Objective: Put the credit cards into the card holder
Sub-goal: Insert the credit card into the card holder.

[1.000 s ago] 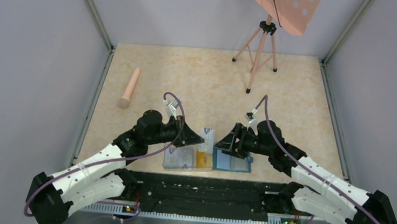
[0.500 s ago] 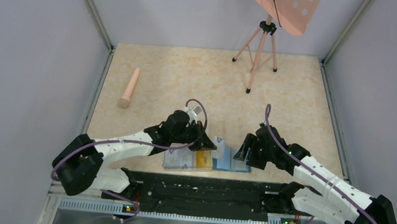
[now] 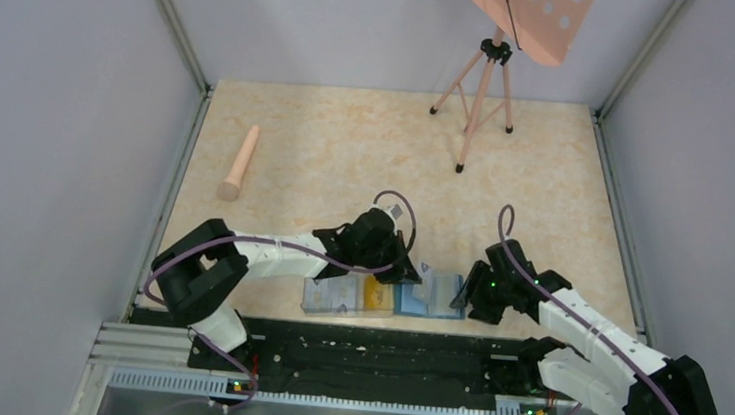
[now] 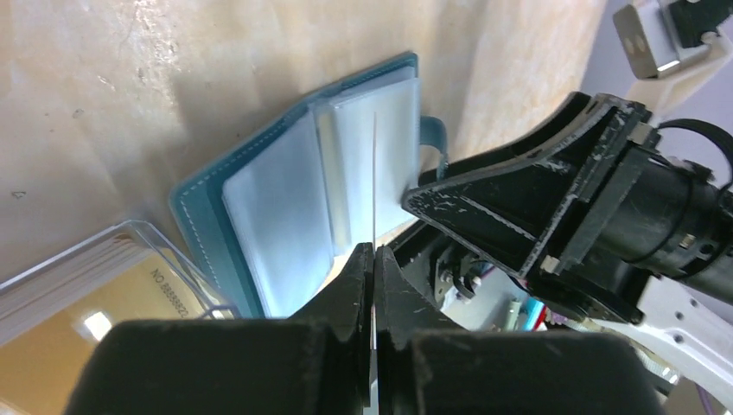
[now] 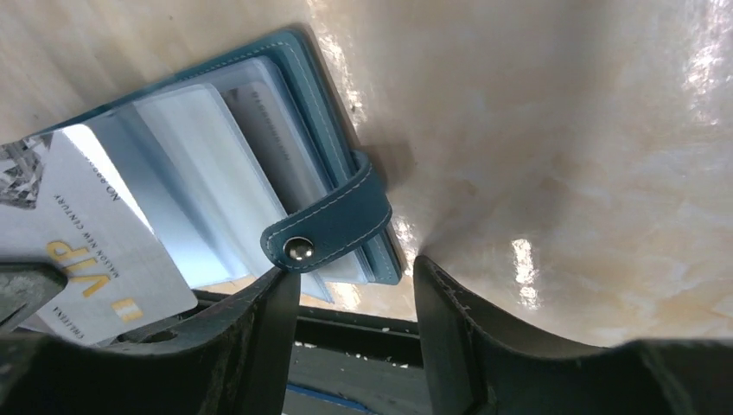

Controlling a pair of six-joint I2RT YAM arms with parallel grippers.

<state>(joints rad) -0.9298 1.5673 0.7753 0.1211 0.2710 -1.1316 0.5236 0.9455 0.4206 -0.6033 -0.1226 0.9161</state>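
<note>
Laid open near the table's front edge, just beside the clear box (image 3: 341, 294), pockets up: card holder (image 3: 435, 302)

Clamped tight on 1 pale credit card (image 5: 91, 246), edge-on over the pockets, likely for sliding in: left gripper (image 4: 373, 259)

Partly spread astride the snap tab (image 5: 333, 226), gripping nothing, probably steadying the cover: right gripper (image 5: 354, 285)
</note>
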